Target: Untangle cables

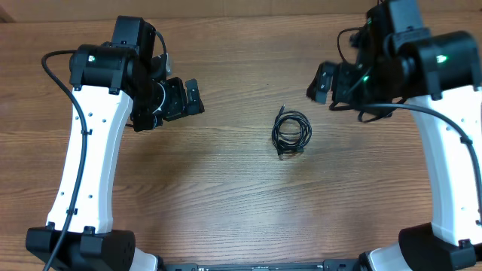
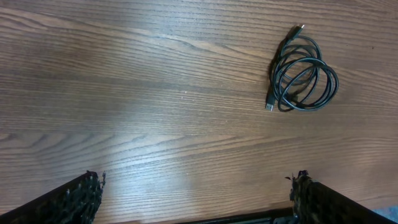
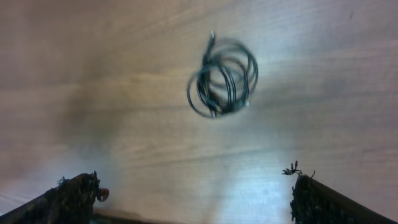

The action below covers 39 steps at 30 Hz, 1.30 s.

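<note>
The cables (image 1: 291,133) are thin black cords wound into one small coil with plug ends, lying on the wooden table a little right of centre. The coil shows in the left wrist view (image 2: 302,78) at upper right and, blurred, in the right wrist view (image 3: 222,78) at upper centre. My left gripper (image 1: 183,100) hovers open and empty to the left of the coil; its fingertips (image 2: 196,190) are wide apart. My right gripper (image 1: 325,84) hovers open and empty to the upper right of the coil; its fingertips (image 3: 196,190) are wide apart.
The wooden table (image 1: 226,188) spans the view. The two white arms stand at the left (image 1: 83,165) and right (image 1: 452,158) sides, with thick black cables running along them.
</note>
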### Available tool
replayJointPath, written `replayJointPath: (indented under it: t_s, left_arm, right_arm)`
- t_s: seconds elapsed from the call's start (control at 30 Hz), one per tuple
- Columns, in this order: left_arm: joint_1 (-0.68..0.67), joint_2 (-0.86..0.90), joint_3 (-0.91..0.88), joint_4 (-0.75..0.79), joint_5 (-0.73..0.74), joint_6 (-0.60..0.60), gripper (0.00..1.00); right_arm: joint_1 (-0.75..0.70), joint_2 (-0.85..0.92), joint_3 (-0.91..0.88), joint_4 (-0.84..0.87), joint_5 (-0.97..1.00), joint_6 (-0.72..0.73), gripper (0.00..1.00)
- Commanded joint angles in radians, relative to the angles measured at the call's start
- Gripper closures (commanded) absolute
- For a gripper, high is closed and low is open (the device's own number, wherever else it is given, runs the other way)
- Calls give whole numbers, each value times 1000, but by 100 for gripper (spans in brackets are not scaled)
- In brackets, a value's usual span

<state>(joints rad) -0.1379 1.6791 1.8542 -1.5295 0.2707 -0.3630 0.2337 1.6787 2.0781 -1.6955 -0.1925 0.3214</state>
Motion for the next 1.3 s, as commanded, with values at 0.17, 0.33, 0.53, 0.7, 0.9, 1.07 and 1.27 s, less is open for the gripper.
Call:
replayJointPath:
  t_s: [0.17,0.33,0.53,0.7,0.9,1.07,1.27]
  left_arm:
    - [-10,-19,13,2,10,8,0]
    - [-10,-19,13,2,10,8,1]
    - [-10,-19,13,0,11,-27,0]
    - [-10,-19,13,1,11,-27,0]
    - [-10,-19,13,-53,135,-29,0]
    - [-55,-19,13,-66,194,51,0]
    - [-153,-19,13,-53,130,73,1]
  right_arm:
    - [19,1,-253,95,98,19,0]
    - [18,1,-402,269,92,20,0]
    - [19,17,-542,444,28,23,7]
    - [19,47,-620,509,8,23,39]
    - [21,77,-689,578,8,27,50]
    - [27,128,-705,587,8,27,51]
    - [29,145,-704,602,-35,49,53]
